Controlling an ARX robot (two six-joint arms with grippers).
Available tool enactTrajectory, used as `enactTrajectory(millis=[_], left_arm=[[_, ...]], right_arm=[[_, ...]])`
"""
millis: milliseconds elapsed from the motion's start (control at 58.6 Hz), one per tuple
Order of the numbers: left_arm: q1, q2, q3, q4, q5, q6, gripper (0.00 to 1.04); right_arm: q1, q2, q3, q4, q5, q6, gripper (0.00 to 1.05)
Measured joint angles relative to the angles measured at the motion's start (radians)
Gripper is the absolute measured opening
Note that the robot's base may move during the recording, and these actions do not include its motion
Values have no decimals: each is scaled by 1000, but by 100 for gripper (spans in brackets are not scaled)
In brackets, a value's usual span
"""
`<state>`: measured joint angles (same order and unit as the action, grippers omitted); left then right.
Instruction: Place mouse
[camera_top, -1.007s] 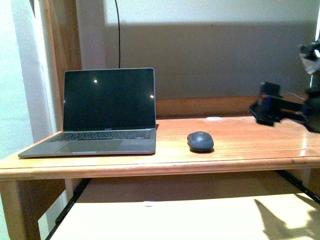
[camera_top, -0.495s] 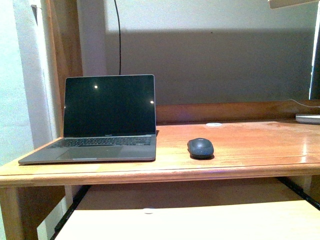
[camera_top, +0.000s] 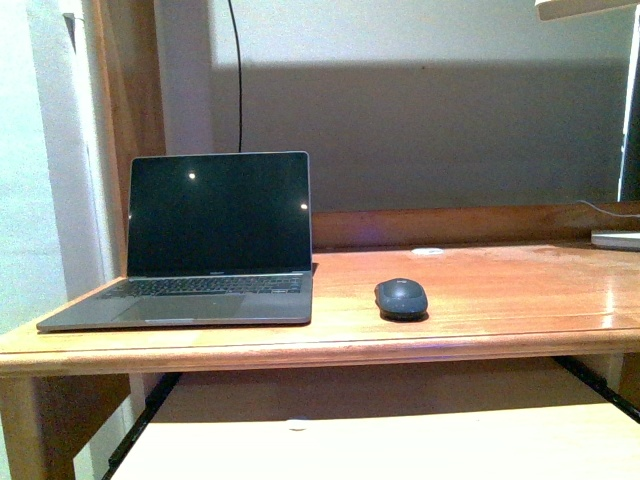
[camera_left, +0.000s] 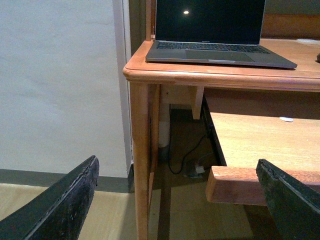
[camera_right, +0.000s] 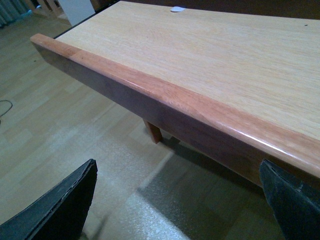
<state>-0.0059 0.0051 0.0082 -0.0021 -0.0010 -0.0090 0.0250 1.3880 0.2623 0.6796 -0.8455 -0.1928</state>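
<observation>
The dark grey mouse (camera_top: 401, 298) lies on the wooden desk (camera_top: 500, 300), just right of the open laptop (camera_top: 215, 230). Neither arm shows in the front view. My left gripper (camera_left: 180, 205) is open and empty, at about desk height in front of the desk's left leg (camera_left: 141, 150); the laptop (camera_left: 210, 30) shows above it in the left wrist view. My right gripper (camera_right: 175, 205) is open and empty, low over the floor beside the front edge of the pull-out shelf (camera_right: 165, 95). The mouse's edge just shows at the right border of the left wrist view.
A small white disc (camera_top: 428, 251) lies at the back of the desk. A pale flat device with a cable (camera_top: 615, 238) sits at the far right. The pull-out shelf (camera_top: 400, 430) extends below the desktop. A black cable (camera_top: 238, 70) hangs on the wall.
A second ago the right arm with its black gripper was at the desk's right end; it has withdrawn out of the front view. The mouse and laptop have not moved on the desk.
</observation>
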Motion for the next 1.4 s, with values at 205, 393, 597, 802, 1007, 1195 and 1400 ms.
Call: enactTrajectory(millis=[205,393,597,802,1007,1195,1400], left_arm=[[0,0,0,0,0,0,97],[0,0,0,0,0,0,97],[0,0,0,0,0,0,97],[0,0,0,0,0,0,97],[0,0,0,0,0,0,97],[0,0,0,0,0,0,97],[0,0,0,0,0,0,97]], right_arm=[[163,123,19,185,147,109,97],[257,225,71,288,264,185,97],[319,331,164,343,402,243,97],[377,437,284,333,561,271,97],[422,515,410,291,693,292,97],[458,579,520,242,821,306,97],[481,647,637,184,947,309,97]])
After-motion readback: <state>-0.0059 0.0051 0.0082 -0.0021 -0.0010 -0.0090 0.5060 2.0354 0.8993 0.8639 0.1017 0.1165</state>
